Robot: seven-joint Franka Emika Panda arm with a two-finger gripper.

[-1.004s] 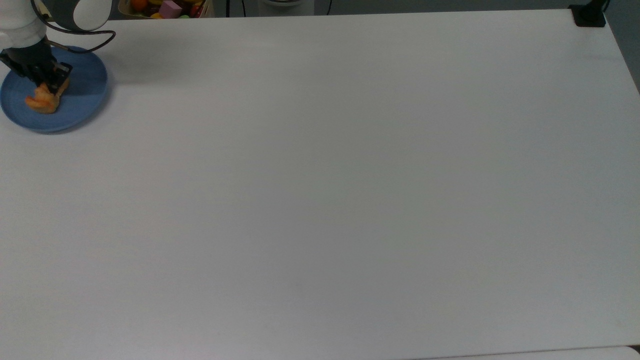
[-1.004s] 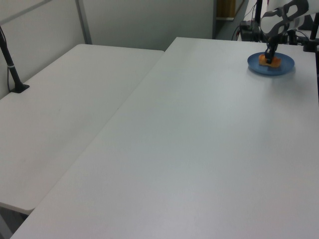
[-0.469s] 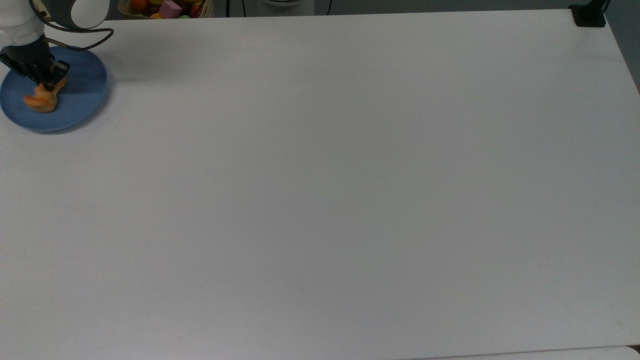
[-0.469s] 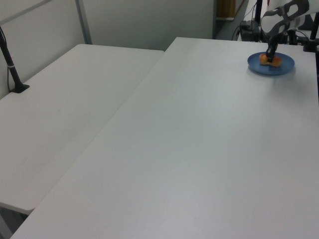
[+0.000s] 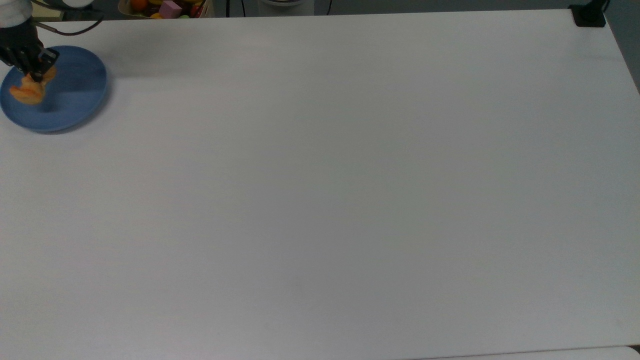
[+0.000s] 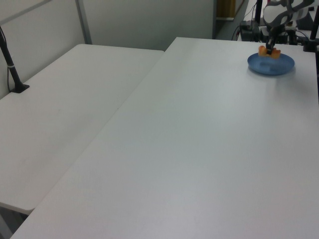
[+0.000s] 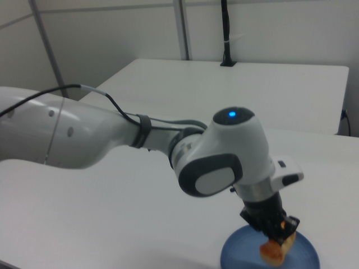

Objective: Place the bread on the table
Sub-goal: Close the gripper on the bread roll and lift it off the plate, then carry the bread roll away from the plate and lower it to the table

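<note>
The bread (image 5: pixel 29 91), a small golden-orange pastry, hangs just above the round blue plate (image 5: pixel 75 102) at the far left of the top view. My gripper (image 5: pixel 36 75) is shut on its middle. In the left view the bread (image 6: pixel 269 51) sits clear above the plate (image 6: pixel 272 65), with the gripper (image 6: pixel 270 48) on top of it. The right view has the gripper (image 7: pixel 279 231) pointing down, the bread (image 7: pixel 275 250) in its fingers over the plate (image 7: pixel 238 255). The white table (image 5: pixel 320 200) spreads out to the top view's right.
A box of colourful toys (image 5: pixel 165 8) stands beyond the table's far edge in the top view. A black mount (image 5: pixel 589 15) sits on the far right corner. A second white table (image 6: pixel 60 109) adjoins on the left view's left.
The gripper has risen with the bread, lifting it off the plate. In the top view both have shifted left and toward the far edge.
</note>
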